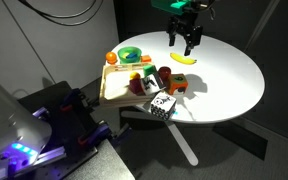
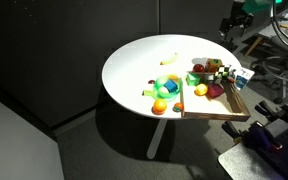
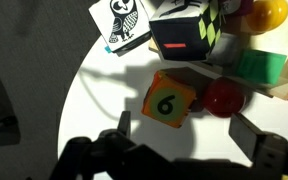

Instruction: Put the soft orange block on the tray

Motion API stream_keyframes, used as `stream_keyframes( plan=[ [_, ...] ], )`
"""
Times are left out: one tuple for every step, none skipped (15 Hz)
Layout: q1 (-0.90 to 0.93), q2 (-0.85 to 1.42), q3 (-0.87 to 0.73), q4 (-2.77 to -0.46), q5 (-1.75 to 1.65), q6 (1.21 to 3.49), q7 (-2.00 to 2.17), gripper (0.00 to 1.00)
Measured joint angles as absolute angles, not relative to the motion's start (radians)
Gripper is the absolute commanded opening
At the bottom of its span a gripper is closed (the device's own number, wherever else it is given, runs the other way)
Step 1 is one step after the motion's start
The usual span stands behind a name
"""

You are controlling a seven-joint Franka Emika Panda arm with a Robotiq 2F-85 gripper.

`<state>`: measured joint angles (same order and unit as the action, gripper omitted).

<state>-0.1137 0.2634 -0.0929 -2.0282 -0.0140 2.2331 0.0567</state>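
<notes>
Soft orange block (image 3: 169, 103) lay on the tabletop (image 3: 99, 95). End effector (image 3: 184, 130) hovered above it, spread wide and empty. The arm pointed downward.

Your soft orange block (image 3: 169, 102) looks matt and slightly fuzzy, like foam or cloth, with a 6 printed on its face. The red ball (image 3: 224, 97) is glossy, smooth plastic with a bright highlight, and the yellow ball (image 3: 269, 14) has the same shine. The owl cube (image 3: 121, 22) reads as soft, with a printed face. The tray (image 1: 110, 88) shows a pale, wood-like finish. The table (image 1: 229, 78) is smooth, white and matt. Your hand (image 3: 184, 135) looks dull black.
</notes>
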Motion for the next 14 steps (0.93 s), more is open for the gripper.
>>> stream_keyframes(
  plan=[
    [-0.114,0.271,-0.093,-2.028,0.005,2.252,0.057,1.0],
    [-0.115,0.279,-0.094,-2.028,0.023,2.27,0.057,1.0],
    [-0.117,0.288,-0.094,-2.028,0.04,2.288,0.057,1.0],
    [-0.119,0.296,-0.096,-2.028,0.053,2.305,0.058,1.0],
    [-0.121,0.305,-0.097,-2.028,0.061,2.324,0.063,1.0],
    [-0.122,0.314,-0.1,-2.028,0.062,2.345,0.073,1.0],
    [-0.122,0.323,-0.104,-2.028,0.062,2.366,0.084,1.0],
    [-0.122,0.334,-0.108,-2.028,0.062,2.387,0.097,1.0],
    [-0.121,0.345,-0.112,-2.028,0.062,2.411,0.111,1.0],
    [-0.12,0.357,-0.116,-2.028,0.061,2.435,0.128,1.0],
    [-0.117,0.369,-0.122,-2.028,0.057,2.458,0.146,1.0],
    [-0.113,0.38,-0.127,-2.028,0.049,2.476,0.165,1.0],
    [-0.106,0.392,-0.134,-2.028,0.04,2.493,0.186,1.0],
    [-0.097,0.402,-0.14,-2.027,0.029,2.502,0.207,1.0]
  ],
)
